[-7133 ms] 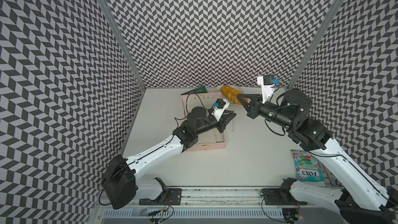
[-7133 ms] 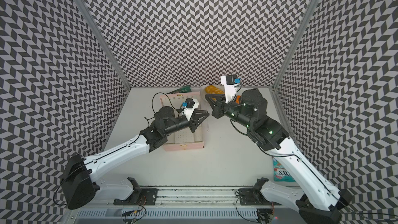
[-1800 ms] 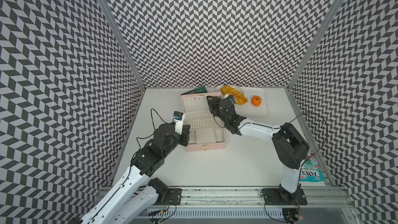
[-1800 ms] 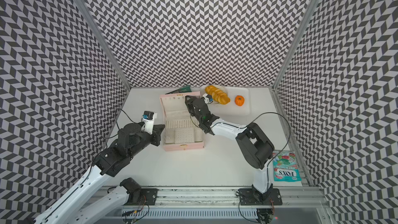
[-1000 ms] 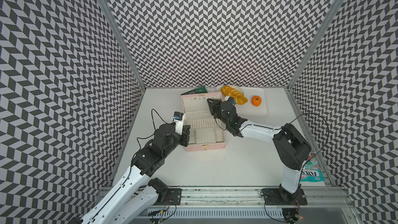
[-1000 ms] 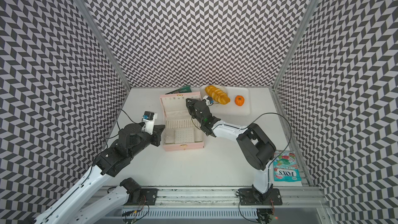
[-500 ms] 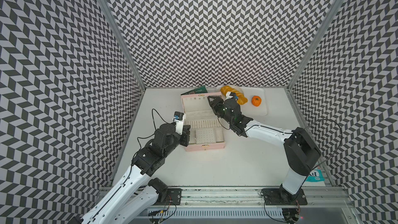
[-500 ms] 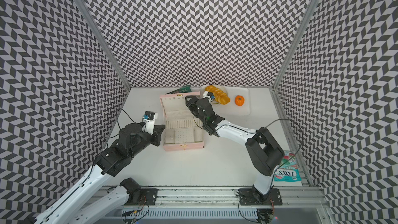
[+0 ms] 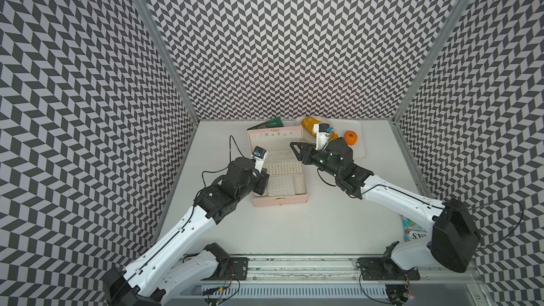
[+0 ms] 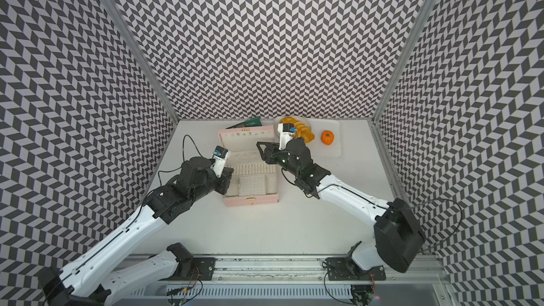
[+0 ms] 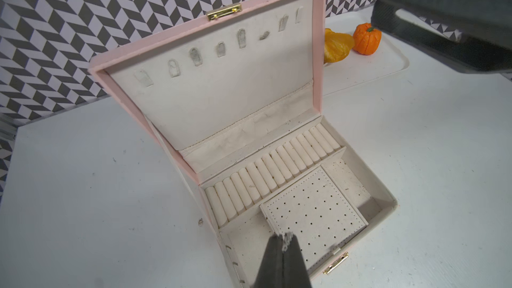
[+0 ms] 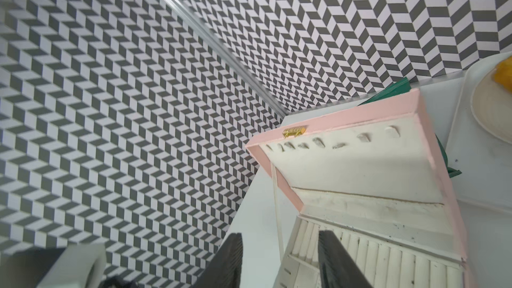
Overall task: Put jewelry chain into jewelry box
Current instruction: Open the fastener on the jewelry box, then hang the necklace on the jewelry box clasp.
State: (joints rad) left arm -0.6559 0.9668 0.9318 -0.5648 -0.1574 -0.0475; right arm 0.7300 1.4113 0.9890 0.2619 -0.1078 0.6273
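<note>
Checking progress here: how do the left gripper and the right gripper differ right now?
The left gripper is shut tight; the right gripper is open with nothing in its gap. The left gripper points at a front corner compartment of the jewelry box; the right gripper sits by the ring rolls near the lid. Both are black and face the open box from opposite sides.

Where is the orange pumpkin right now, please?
In a top view the pumpkin sits on the white tray, back right of the pink box.
</note>
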